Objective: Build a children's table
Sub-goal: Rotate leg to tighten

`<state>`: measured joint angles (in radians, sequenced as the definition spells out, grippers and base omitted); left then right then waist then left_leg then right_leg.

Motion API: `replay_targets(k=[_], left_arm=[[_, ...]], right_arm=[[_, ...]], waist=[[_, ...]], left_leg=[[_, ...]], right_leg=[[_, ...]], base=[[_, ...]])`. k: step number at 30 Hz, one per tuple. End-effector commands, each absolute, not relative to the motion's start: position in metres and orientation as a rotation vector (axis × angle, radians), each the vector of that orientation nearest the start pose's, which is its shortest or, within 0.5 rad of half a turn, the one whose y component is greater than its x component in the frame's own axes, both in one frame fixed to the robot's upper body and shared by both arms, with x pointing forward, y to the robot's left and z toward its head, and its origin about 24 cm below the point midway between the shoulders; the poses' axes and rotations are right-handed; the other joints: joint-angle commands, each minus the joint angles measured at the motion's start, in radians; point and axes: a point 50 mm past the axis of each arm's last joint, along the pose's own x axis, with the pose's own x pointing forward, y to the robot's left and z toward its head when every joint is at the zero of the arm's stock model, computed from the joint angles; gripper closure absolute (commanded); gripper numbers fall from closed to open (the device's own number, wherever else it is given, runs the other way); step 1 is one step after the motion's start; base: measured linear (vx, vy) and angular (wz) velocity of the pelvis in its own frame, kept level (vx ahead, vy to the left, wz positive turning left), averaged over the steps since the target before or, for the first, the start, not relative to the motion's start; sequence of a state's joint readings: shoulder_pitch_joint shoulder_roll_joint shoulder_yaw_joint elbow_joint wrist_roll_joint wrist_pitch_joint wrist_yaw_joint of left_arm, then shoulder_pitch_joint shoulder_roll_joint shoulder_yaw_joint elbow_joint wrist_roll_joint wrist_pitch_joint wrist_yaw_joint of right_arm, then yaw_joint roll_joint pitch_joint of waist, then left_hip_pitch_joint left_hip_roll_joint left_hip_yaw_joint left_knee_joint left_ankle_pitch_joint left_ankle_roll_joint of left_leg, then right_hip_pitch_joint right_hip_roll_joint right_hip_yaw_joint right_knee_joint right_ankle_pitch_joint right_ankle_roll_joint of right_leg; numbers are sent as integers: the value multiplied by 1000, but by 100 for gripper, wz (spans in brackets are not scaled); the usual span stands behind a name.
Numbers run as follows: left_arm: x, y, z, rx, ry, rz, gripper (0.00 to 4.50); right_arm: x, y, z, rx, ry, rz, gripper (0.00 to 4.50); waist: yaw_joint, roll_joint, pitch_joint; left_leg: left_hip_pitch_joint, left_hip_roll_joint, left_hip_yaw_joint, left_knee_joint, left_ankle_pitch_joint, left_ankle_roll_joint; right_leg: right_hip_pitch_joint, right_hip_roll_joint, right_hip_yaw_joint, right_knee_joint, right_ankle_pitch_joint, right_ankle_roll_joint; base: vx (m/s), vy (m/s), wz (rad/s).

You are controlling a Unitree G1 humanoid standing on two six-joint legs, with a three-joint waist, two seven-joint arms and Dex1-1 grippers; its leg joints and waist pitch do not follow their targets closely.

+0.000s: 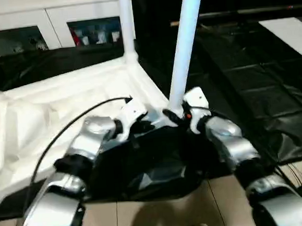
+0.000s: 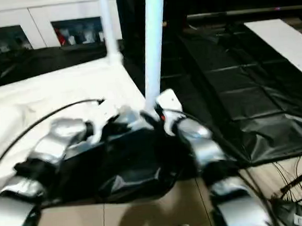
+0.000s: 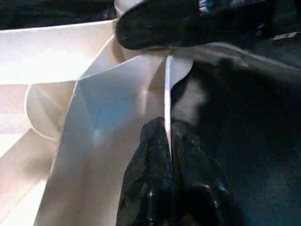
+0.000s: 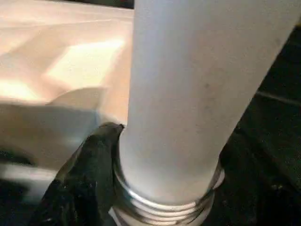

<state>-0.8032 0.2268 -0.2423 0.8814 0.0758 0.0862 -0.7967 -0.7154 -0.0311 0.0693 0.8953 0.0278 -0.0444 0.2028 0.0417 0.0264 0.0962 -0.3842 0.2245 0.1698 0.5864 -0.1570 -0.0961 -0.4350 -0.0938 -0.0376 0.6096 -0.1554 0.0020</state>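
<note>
Upside down on black sheeting [image 1: 243, 85], the children's table [image 1: 46, 116] shows its ribbed white underside. Its left gripper [image 3: 168, 141] is pinched tight on the thin near rim. Just beside it, the right gripper [image 1: 178, 116] clasps the base of 1 upright leg [image 1: 184, 42], threads showing at the corner socket; open sheeting lies beyond.

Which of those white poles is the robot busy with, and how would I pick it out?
Start at the white table top lying upside down on the black sheet. Go to its corner nearest the robot, between the two silver arms: the pole stands there, with the right gripper at its foot. Unlike the thinner-looking pole at the far corner, a threaded end shows at its base.
</note>
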Motion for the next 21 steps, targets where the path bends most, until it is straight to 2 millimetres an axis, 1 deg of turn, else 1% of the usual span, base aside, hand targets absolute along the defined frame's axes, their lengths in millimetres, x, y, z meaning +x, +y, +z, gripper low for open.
replay_targets(k=[1, 2, 3, 5, 6, 8, 9, 10, 11, 12, 13, 14, 15, 16, 17, 18, 19, 20, 21], left_arm=[[371, 115, 71, 375, 337, -824, 450], [371, 114, 71, 376, 336, -825, 450], [371, 113, 71, 383, 336, -831, 450], [371, 113, 71, 396, 333, -837, 450], [371, 114, 71, 404, 331, -839, 450], [370, 117, 70, 412, 337, -851, 450], [370, 117, 69, 417, 338, -856, 450], [369, 119, 68, 416, 344, -864, 450], [368, 120, 68, 418, 349, -877, 450], [367, 121, 67, 422, 354, -896, 450], [365, 122, 66, 425, 357, -916, 450], [362, 124, 65, 433, 365, -954, 450], [361, 125, 65, 435, 366, -963, 450], [361, 125, 65, 438, 368, -972, 450], [360, 126, 64, 438, 372, -990, 450], [358, 127, 64, 440, 377, -1007, 450], [357, 128, 64, 444, 378, -1029, 450], [356, 128, 64, 448, 378, -1043, 450], [354, 129, 64, 443, 385, -1068, 450]], right_arm=[[356, -82, 26, -28, 301, 295, 183], [356, -79, 27, -26, 299, 279, 183], [356, -72, 28, -20, 293, 287, 183], [355, -63, 29, -13, 284, 314, 183], [355, -58, 30, -12, 281, 329, 183], [354, -56, 31, -8, 261, 342, 183], [355, -57, 31, -2, 255, 342, 127], [355, -59, 32, 11, 244, 343, 127], [356, -61, 35, 21, 228, 344, 111], [358, -67, 38, 10, 205, 349, 104], [360, -72, 41, 1, 187, 349, 95], [364, -85, 48, -24, 156, 353, 86], [365, -88, 51, -35, 147, 360, 78], [366, -92, 53, -47, 137, 369, 69], [367, -96, 57, -55, 125, 402, 69], [367, -98, 60, -54, 119, 447, 51], [365, -103, 64, -63, 111, 526, 51], [363, -106, 67, -71, 106, 582, 51], [361, -110, 70, -110, 90, 638, 51]], waist=[[1, 0, -69], [0, -4, -69], [0, -3, -68], [-2, -2, -66], [-2, -3, -67], [-4, -5, -66], [-3, -6, -64], [-4, -5, -64], [-4, -7, -65], [-4, -6, -65], [-4, -8, -66], [-2, -10, -67], [-1, -8, -70], [-1, -10, -70], [0, -13, -72], [3, -12, -73], [5, -12, -74], [9, -17, -76], [11, -16, -79]], left_leg=[[15, -24, 8, -78, -389, -14], [15, -24, 8, -78, -391, -13], [16, -24, 8, -79, -399, -10], [13, -24, 7, -80, -405, -8], [14, -23, 8, -80, -413, -6], [14, -23, 8, -81, -419, -3], [16, -23, 8, -81, -423, -1], [16, -23, 9, -81, -425, 0], [14, -23, 8, -82, -422, 7], [12, -23, 8, -82, -418, 8], [8, -22, 8, -84, -402, 9], [8, -23, 8, -84, -388, 10], [7, -21, 10, -84, -364, 14], [7, -20, 11, -83, -354, 16], [11, -19, 16, -79, -340, 24], [10, -19, 17, -77, -320, 34], [9, -19, 18, -76, -303, 38], [7, -18, 19, -74, -272, 52], [7, -18, 19, -71, -245, 62]], right_leg=[[45, -19, 10, -97, -468, -148], [44, -19, 10, -97, -465, -146], [43, -17, 10, -98, -459, -145], [44, -18, 10, -97, -457, -144], [42, -19, 11, -98, -458, -143], [42, -19, 10, -99, -462, -143], [40, -19, 11, -101, -470, -141], [39, -20, 11, -101, -474, -141], [42, -21, 11, -102, -481, -135], [43, -21, 11, -101, -479, -136], [46, -20, 11, -101, -464, -137], [49, -20, 11, -100, -450, -139], [50, -21, 13, -96, -412, -153], [50, -20, 14, -94, -392, -161], [49, -19, 16, -93, -355, -180], [53, -18, 17, -89, -324, -194], [54, -19, 18, -86, -303, -201], [60, -19, 18, -83, -264, -207], [61, -18, 18, -78, -228, -216]], base=[[0, 0, 0], [0, 0, 0], [0, 0, 0], [0, 0, 0], [0, 0, 0], [0, 0, 0], [0, 0, 0], [0, 0, 0], [0, 0, 0], [0, 0, 0], [0, 0, 0], [0, 0, 0], [0, 0, 0], [0, 0, 0], [0, 0, 0], [0, 0, 0], [0, 0, 0], [0, 0, 0], [0, 0, 0]])
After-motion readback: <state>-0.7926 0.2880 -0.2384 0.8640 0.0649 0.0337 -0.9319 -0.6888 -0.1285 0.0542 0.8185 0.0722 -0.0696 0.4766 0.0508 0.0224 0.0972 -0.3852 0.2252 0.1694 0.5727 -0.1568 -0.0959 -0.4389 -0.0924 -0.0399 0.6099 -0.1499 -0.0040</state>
